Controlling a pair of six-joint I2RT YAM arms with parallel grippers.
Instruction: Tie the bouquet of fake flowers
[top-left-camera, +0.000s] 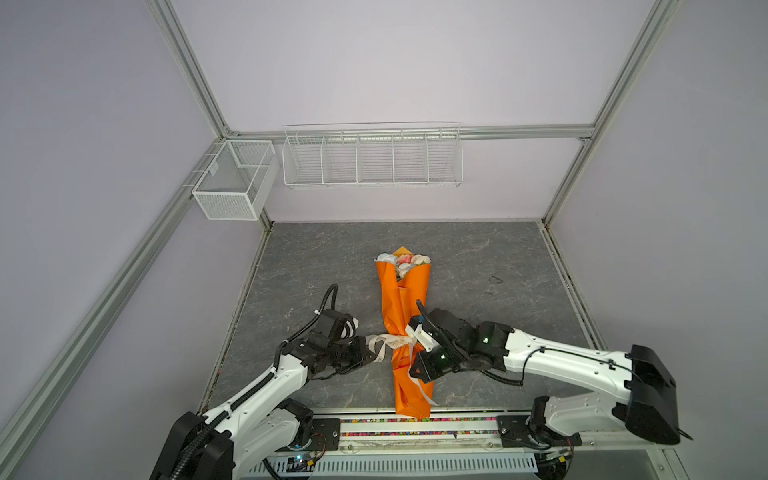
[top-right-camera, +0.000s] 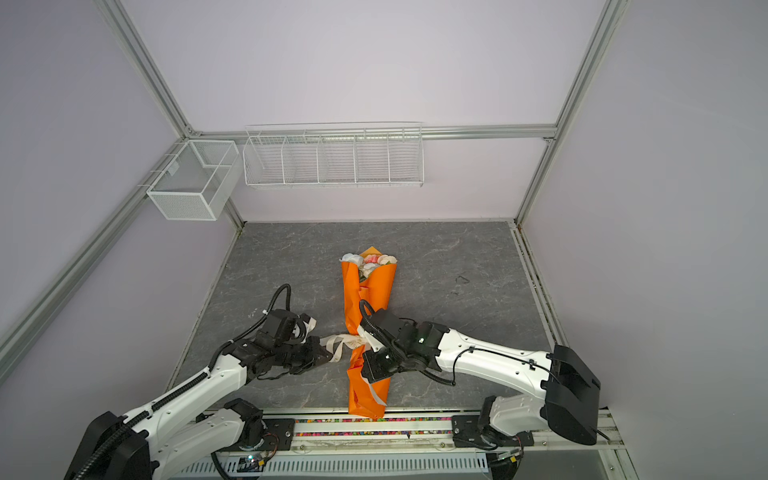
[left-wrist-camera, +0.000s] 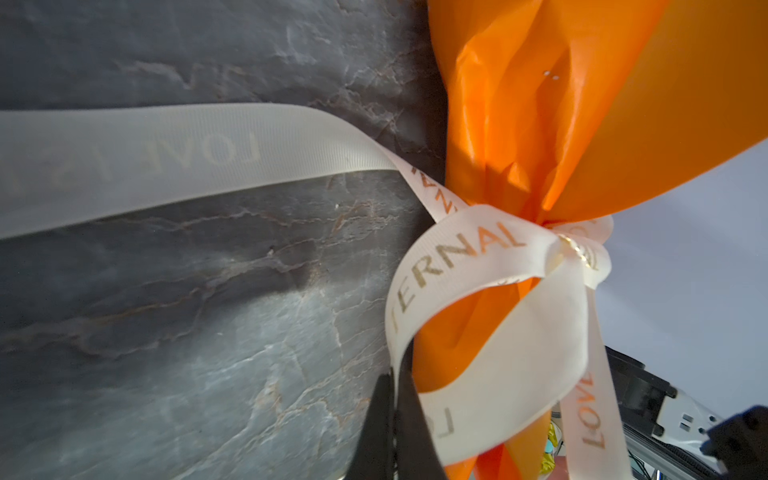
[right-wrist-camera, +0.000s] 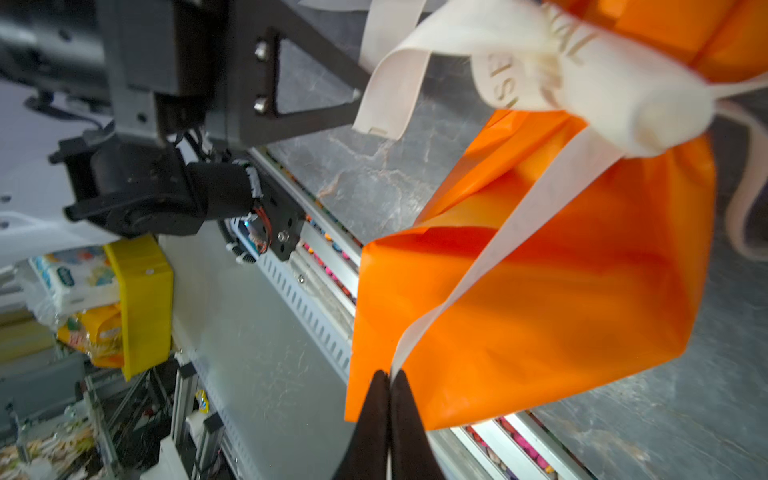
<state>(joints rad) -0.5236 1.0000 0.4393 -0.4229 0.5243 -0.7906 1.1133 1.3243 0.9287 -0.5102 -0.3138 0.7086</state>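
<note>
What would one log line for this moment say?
left gripper: shut on ribbon loop | right gripper: shut on ribbon tail | bouquet: wrapped, lying on table

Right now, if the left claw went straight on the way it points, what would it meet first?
The left claw, shut on the ribbon, points at the orange paper where it is tied. It would likely meet that paper first, though depth is unclear.

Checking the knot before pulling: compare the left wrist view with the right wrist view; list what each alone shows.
Left wrist only: the left tool pinching a loop of the cream ribbon, the word LOVE. Right wrist only: the right tool pinching a ribbon tail, a yellow bin. Both: that ribbon tied round the orange wrap, on the grey tabletop.
</note>
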